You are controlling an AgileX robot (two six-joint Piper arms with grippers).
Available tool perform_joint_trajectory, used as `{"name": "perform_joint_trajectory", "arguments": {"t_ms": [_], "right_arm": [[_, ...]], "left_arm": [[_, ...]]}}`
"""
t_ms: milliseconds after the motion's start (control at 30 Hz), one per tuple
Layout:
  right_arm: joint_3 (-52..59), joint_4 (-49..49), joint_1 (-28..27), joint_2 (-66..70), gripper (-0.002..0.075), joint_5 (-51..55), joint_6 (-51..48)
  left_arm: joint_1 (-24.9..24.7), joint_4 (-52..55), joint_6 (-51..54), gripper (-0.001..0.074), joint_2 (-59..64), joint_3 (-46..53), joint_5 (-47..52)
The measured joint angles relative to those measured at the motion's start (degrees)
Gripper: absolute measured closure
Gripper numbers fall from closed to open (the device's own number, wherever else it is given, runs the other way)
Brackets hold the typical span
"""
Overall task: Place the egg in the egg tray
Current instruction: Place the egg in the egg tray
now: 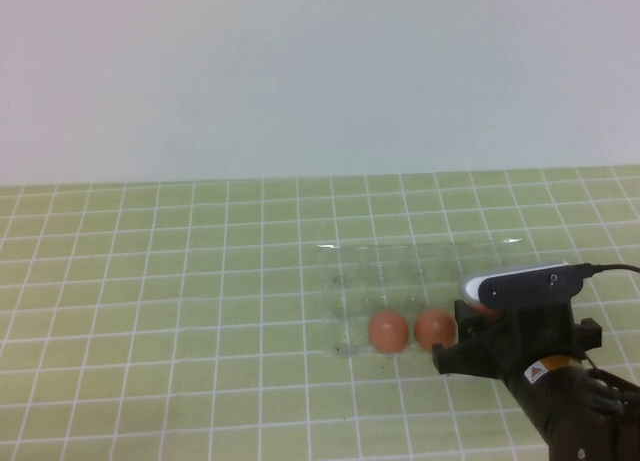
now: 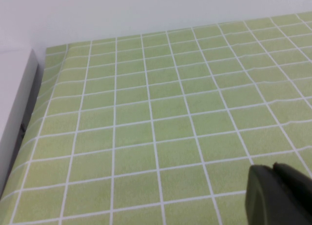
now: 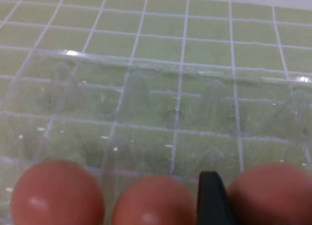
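Observation:
The clear egg tray lies right of the table's centre, showing mostly as glinting edges; it fills the right wrist view. Two reddish-brown eggs sit side by side in its near row. My right gripper is at the tray's near right end, shut on a third egg, mostly hidden under the wrist camera. In the right wrist view one black finger presses that egg, beside the other two. My left gripper is shut and empty over bare mat.
The green gridded mat covers the table up to a pale back wall. In the left wrist view the mat's edge and a white border run along one side. The left arm does not show in the high view.

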Motion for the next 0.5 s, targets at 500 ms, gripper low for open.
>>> {"name": "perform_joint_trajectory", "arguments": {"t_ms": [500], "right_arm": [[0.00, 0.16, 0.00, 2.04, 0.0323, -3.91, 7.50]], "left_arm": [[0.00, 0.00, 0.00, 0.0736, 0.00, 0.00, 0.00]]}}
